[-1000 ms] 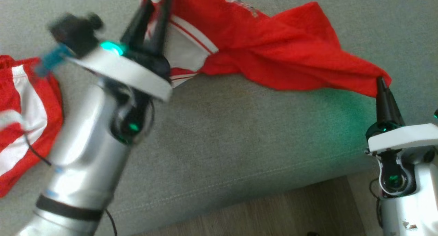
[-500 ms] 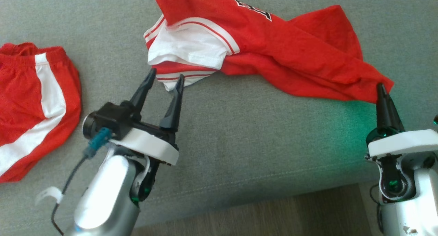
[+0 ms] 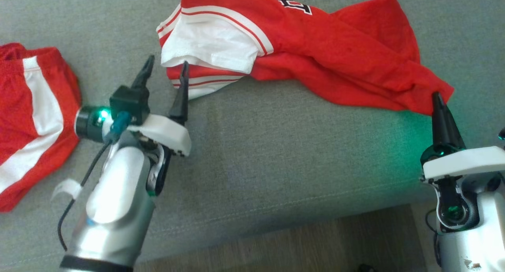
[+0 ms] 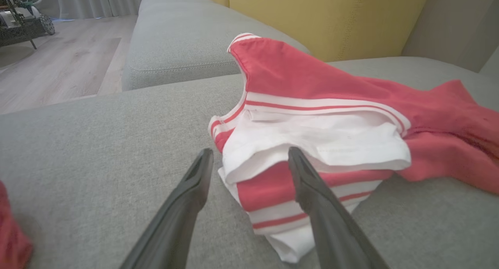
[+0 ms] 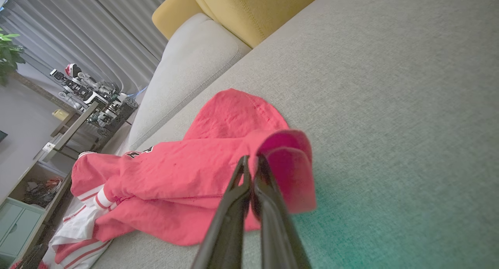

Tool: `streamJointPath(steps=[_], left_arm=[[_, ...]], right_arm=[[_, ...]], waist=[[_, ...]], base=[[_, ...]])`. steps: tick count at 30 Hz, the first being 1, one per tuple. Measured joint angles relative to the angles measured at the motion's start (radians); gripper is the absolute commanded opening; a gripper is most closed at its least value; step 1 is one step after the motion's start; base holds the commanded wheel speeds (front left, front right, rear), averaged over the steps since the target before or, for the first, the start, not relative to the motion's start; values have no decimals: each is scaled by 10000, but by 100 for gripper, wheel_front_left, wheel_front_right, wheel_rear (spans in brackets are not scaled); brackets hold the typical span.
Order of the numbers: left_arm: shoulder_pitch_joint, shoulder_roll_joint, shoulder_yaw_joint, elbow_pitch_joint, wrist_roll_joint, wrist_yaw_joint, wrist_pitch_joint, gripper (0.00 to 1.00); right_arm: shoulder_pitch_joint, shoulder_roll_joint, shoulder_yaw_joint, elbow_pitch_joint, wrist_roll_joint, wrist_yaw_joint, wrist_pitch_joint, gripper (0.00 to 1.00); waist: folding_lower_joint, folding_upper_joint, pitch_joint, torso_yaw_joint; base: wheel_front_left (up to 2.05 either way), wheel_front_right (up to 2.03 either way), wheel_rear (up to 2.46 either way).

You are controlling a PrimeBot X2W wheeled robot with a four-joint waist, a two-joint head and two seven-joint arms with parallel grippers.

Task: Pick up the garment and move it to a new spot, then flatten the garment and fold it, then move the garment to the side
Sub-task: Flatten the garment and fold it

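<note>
The garment (image 3: 315, 51) is a red jersey with white, red-striped sleeves, lying crumpled across the grey sofa seat (image 3: 276, 153). My left gripper (image 3: 167, 61) stands open at its left end. In the left wrist view that gripper (image 4: 249, 152) points at the bunched white sleeve (image 4: 331, 140), whose edge lies between the fingers, ungripped. My right gripper (image 3: 436, 95) is shut on the garment's right corner. The right wrist view shows the gripper (image 5: 251, 160) pinching a red fold (image 5: 290, 171) just above the seat.
Red shorts with white stripes (image 3: 31, 118) lie on the seat to the far left. The sofa's front edge runs along the bottom, with wooden floor (image 3: 315, 244) below it. A yellow back cushion (image 4: 331, 19) stands behind the garment.
My left gripper let go of the garment's left end, opened, and drew back toward the sofa's front. That end dropped onto the seat. The right gripper has held still.
</note>
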Motion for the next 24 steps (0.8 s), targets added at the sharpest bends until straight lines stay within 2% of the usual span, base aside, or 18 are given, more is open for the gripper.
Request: streamJointPath(steps=[8, 10, 11, 13, 14, 19, 24], left_arm=[[-765, 0, 65, 1315, 399, 341, -2, 100], [-954, -4, 52, 1841, 443, 330, -2, 93], [-1044, -12, 52, 2040, 441, 320, 0, 79], [-1212, 21, 50, 2054, 472, 291, 0, 15], [-1305, 23, 59, 1946, 472, 295, 0, 0], [-1494, 115, -15, 1442, 790, 305, -2, 0], [-1331, 539, -59, 242, 1164, 441, -2, 0]], right_arm=[[-24, 0, 8, -63, 0, 0, 0, 0], [-26, 0, 8, -67, 0, 0, 0, 0], [-30, 0, 8, -73, 2, 0, -2, 0], [-41, 0, 10, -71, 2, 0, -2, 0], [-45, 0, 10, -69, 2, 0, -6, 0], [-49, 0, 29, 19, 15, 0, -21, 0], [-79, -77, -48, -121, -61, 0, -288, 0]], waist=[[0, 0, 301, -61], [0, 0, 341, -68], [0, 0, 358, -64], [0, 0, 390, -55], [0, 0, 394, -50], [0, 0, 246, -21], [0, 0, -53, 10]], base=[[0, 0, 0], [0, 0, 0], [0, 0, 0], [0, 0, 0], [0, 0, 0], [0, 0, 0], [0, 0, 0]])
